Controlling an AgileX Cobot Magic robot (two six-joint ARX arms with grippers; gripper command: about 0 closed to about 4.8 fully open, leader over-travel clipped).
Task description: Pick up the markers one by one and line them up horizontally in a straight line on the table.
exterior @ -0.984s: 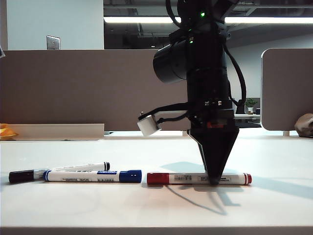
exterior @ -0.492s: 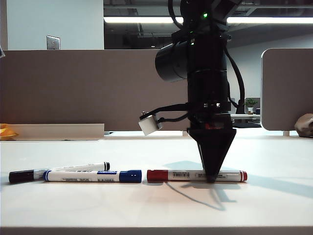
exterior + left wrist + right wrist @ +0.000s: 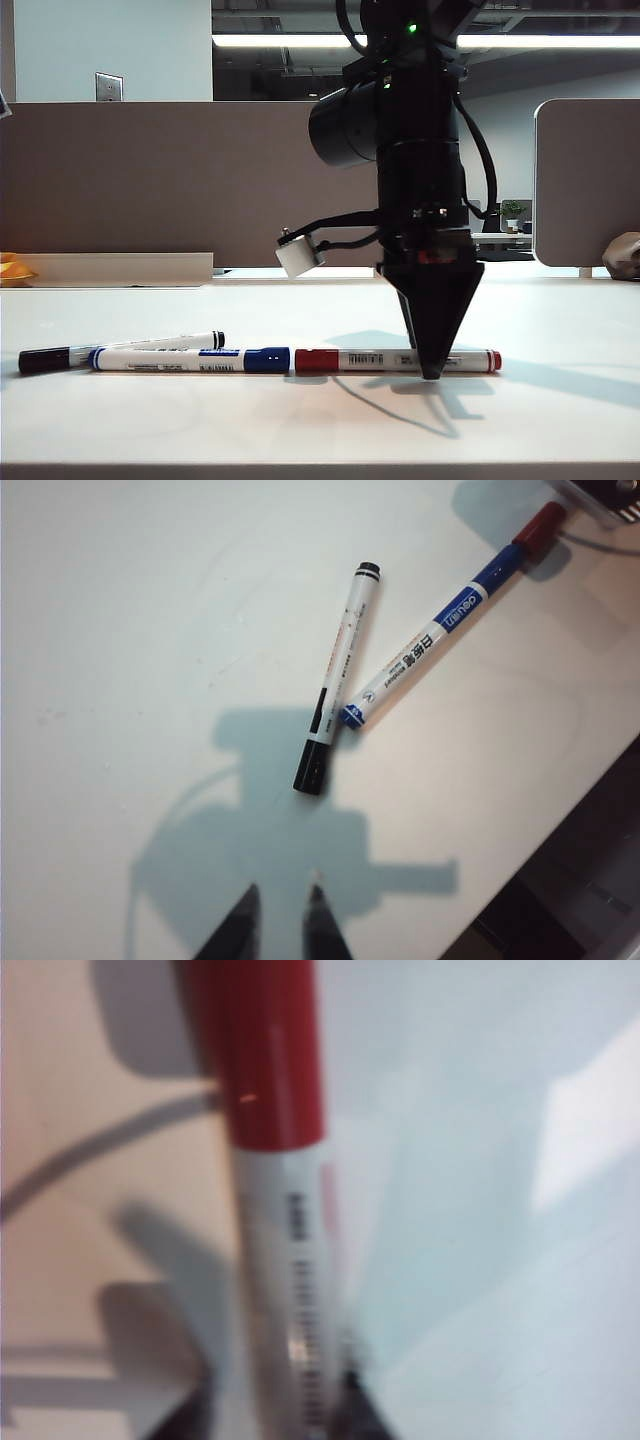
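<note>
We show the placing step for the second marker in the row. The right claw (image 3: 431, 368) points straight down with its tips at the worktop (image 3: 300, 430), one on either side of the red-capped marker (image 3: 370, 360), which lies flat directly beneath it. The blurred wrist view does not let us tell whether the tips are clamped on the barrel or have let go. The marker's white, barcoded barrel runs level, and its red cap points away from the claw toward the blue-capped marker (image 3: 190, 359). The two lie end to end, touching or nearly so, in one straight line. Farther from this claw, behind the blue one, the black-capped marker (image 3: 120, 350) lies at a slant, out of line, its capped end close against the blue marker's tail. The left claw (image 3: 281, 930) hovers released and empty above the worktop, the black cap nearest it. We judge that the next move calls for a clean release and a straight lift, so the red marker does not roll. The black marker then remains to be aligned.
</note>
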